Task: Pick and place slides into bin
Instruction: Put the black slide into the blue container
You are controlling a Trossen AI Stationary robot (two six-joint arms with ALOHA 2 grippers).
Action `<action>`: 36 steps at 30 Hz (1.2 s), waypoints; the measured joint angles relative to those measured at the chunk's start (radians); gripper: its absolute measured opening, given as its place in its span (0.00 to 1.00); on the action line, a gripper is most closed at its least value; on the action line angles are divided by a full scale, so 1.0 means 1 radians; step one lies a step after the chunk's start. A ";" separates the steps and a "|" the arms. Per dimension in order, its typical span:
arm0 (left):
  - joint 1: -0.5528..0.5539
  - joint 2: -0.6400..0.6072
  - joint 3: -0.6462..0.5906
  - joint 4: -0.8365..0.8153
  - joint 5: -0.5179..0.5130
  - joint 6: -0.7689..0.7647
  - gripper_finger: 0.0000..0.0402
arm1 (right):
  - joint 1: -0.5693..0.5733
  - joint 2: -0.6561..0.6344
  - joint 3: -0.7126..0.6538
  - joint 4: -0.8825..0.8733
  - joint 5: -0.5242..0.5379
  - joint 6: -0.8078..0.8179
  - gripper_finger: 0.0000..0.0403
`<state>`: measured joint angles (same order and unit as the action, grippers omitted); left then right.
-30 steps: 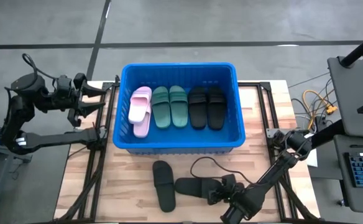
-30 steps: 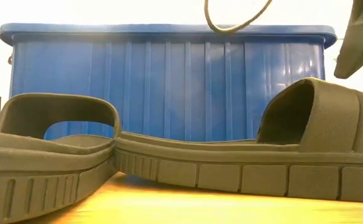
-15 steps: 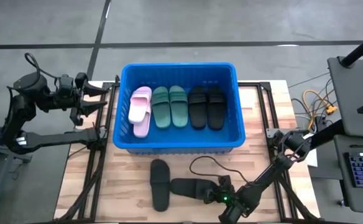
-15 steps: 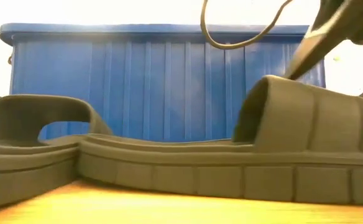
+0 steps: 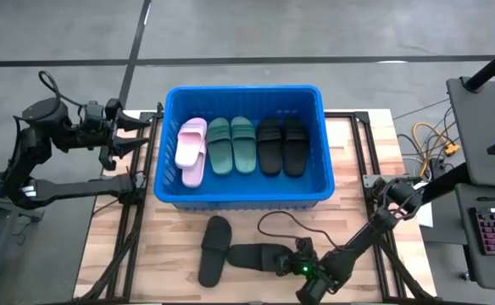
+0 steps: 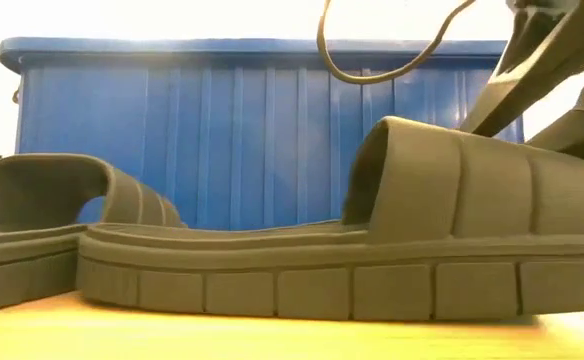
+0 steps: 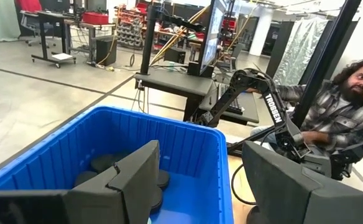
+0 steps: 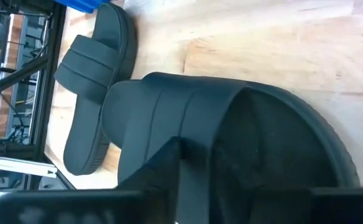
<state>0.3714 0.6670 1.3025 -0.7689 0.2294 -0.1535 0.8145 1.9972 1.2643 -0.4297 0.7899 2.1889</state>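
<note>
**Right claw on a black slide below the bin**

I have the right gripper (image 5: 291, 264) low on the table, on the near side of the bin (image 5: 243, 199), its fingers pinching the strap end of a black slide (image 5: 260, 256). A second black slide (image 5: 214, 248) lies just beside it, touching. Inside the bin sit pink slides (image 5: 191, 151), green slides (image 5: 231, 144) and black slides (image 5: 281, 145) in a row. My left gripper (image 5: 137, 133) hangs beside the bin's left wall, fingers spread.
</note>
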 joint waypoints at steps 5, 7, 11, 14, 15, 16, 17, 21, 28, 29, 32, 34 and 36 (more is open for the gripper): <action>0.000 -0.003 0.000 0.000 0.000 0.002 0.53 | -0.003 -0.001 0.000 0.001 0.001 -0.016 0.04; 0.000 -0.004 0.000 0.000 0.000 0.002 0.53 | -0.003 -0.004 0.005 0.002 0.000 -0.016 0.03; 0.000 -0.008 0.000 0.000 0.000 0.002 0.53 | -0.003 -0.033 0.028 0.003 0.019 -0.028 0.03; 0.000 -0.010 0.000 0.000 0.000 0.002 0.53 | -0.001 -0.084 0.051 0.001 0.070 -0.085 0.02; 0.000 -0.010 0.000 0.000 0.000 0.002 0.53 | -0.001 -0.106 0.058 0.001 0.080 -0.116 0.02; 0.000 -0.010 0.000 0.000 0.000 0.002 0.53 | -0.001 -0.127 0.068 -0.004 0.095 -0.151 0.02; 0.000 -0.010 0.000 0.001 0.000 0.004 0.53 | -0.001 -0.150 0.076 -0.008 0.105 -0.187 0.02; 0.000 -0.009 0.000 0.001 0.000 0.005 0.53 | -0.005 -0.253 0.106 -0.005 0.147 -0.355 0.02; 0.000 -0.009 0.000 0.002 0.000 0.004 0.53 | -0.028 -0.436 0.121 -0.006 0.248 -0.632 0.02; 0.000 -0.010 0.000 0.002 0.000 0.004 0.53 | -0.038 -0.469 0.121 -0.006 0.258 -0.678 0.02; 0.000 -0.012 0.000 0.002 0.000 0.004 0.53 | -0.083 -0.548 0.121 -0.005 0.260 -0.796 0.02; 0.000 -0.014 0.000 0.002 0.000 0.007 0.53 | -0.119 -0.593 0.121 -0.007 0.250 -0.866 0.02; 0.000 -0.016 0.000 0.002 -0.002 0.011 0.53 | -0.167 -0.633 0.121 -0.007 0.205 -0.919 0.02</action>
<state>0.3714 0.6513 1.3025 -0.7670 0.2272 -0.1424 0.6474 1.3642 1.3857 -0.4366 0.9950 1.2699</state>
